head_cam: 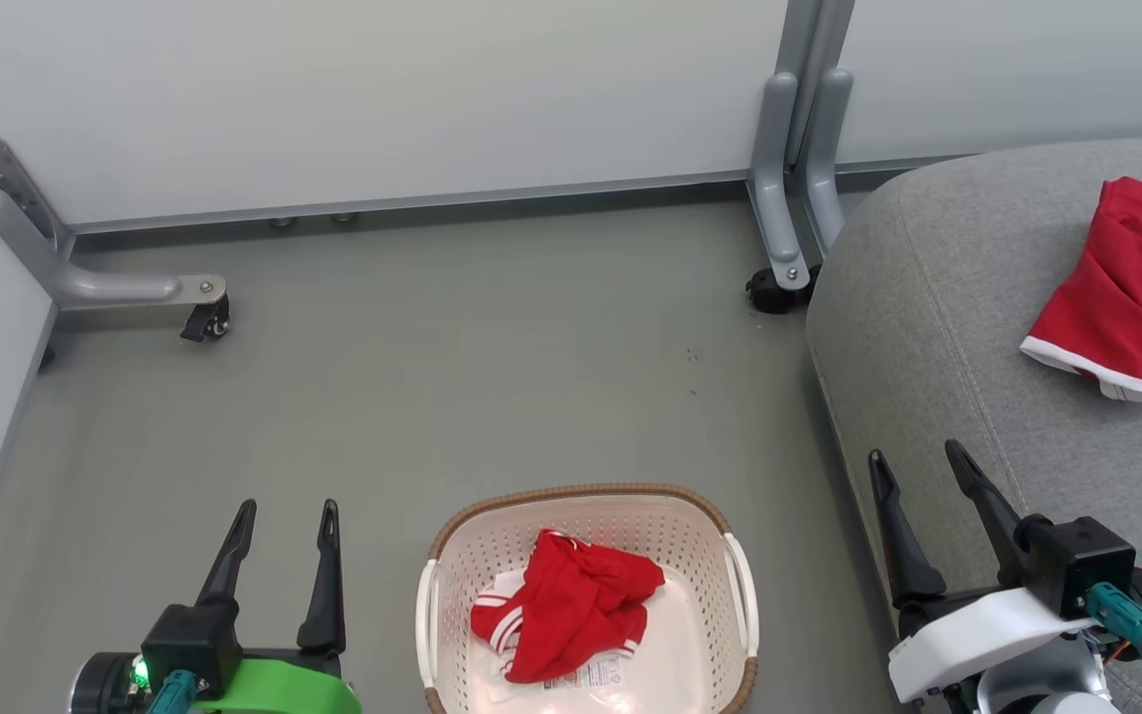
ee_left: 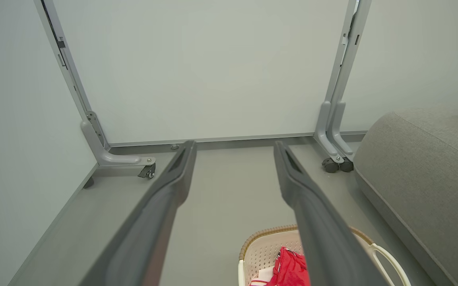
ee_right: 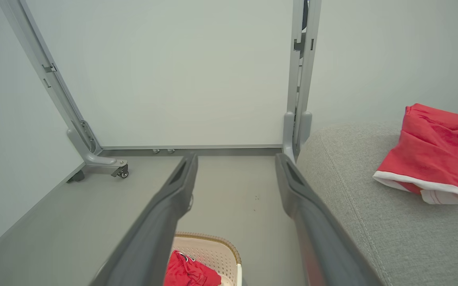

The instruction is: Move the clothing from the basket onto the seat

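1 bunched top [head_cam: 571,600] is lying in the basket [head_cam: 581,491]; left tool [head_cam: 288,506] and right tool [head_cam: 915,451] are gaping apart; shallow pinching risks dropping it.

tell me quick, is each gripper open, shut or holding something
Left gripper, long dark fingers: open, holding nothing.
Right gripper: open, holding nothing.

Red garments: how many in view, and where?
2. The red shorts lie on the seat, to the robot's right. The red-and-white top lies crumpled inside the basket. Something smaller could be hidden under the top; the pictures don't show.
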Available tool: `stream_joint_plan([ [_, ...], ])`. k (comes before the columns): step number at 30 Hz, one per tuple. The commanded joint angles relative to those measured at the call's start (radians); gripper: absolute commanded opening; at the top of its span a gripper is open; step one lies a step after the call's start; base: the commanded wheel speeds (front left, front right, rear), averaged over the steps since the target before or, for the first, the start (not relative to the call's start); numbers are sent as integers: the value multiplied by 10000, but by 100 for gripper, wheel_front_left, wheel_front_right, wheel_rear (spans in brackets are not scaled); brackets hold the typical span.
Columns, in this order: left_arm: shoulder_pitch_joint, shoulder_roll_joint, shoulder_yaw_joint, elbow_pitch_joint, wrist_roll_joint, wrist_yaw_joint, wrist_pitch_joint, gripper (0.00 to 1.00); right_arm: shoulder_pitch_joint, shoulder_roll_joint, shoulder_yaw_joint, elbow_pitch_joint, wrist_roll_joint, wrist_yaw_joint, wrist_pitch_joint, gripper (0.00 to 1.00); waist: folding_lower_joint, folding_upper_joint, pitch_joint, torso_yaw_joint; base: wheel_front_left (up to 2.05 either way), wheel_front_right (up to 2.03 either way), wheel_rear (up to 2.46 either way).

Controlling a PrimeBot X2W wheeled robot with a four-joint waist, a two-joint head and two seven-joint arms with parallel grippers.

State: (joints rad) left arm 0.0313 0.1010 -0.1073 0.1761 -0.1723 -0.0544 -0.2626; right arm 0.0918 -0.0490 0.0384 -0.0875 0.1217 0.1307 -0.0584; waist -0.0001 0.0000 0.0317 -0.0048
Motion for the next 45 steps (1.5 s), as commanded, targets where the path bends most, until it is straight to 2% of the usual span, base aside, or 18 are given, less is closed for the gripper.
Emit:
stream_joint_plan([
  [1, 169, -50, 54, 42, 97, -83, -31, 100, 129, -28, 3, -25, 15, 1, 33, 100, 1, 0, -75, -2, 0, 0, 0],
  [31, -184, -356, 535, 272, 581, -347, -31, 100, -90, -28, 102, -211, -18, 1, 144, 100, 1, 0, 168, -21, 0, 0, 0],
  [38, -1010, -388, -92, 588, 932, -528, -22, 100, -443, -28, 50, -378, -109, 1, 98, 100, 1, 0, 883, -24, 0, 0, 0],
  [45, -2449, -438, -1139, 1475, 810, -692, -19, 100, -1151, -28, 150, -732, -203, 1, 12, 100, 1, 0, 2427, -318, 0, 0, 0],
])
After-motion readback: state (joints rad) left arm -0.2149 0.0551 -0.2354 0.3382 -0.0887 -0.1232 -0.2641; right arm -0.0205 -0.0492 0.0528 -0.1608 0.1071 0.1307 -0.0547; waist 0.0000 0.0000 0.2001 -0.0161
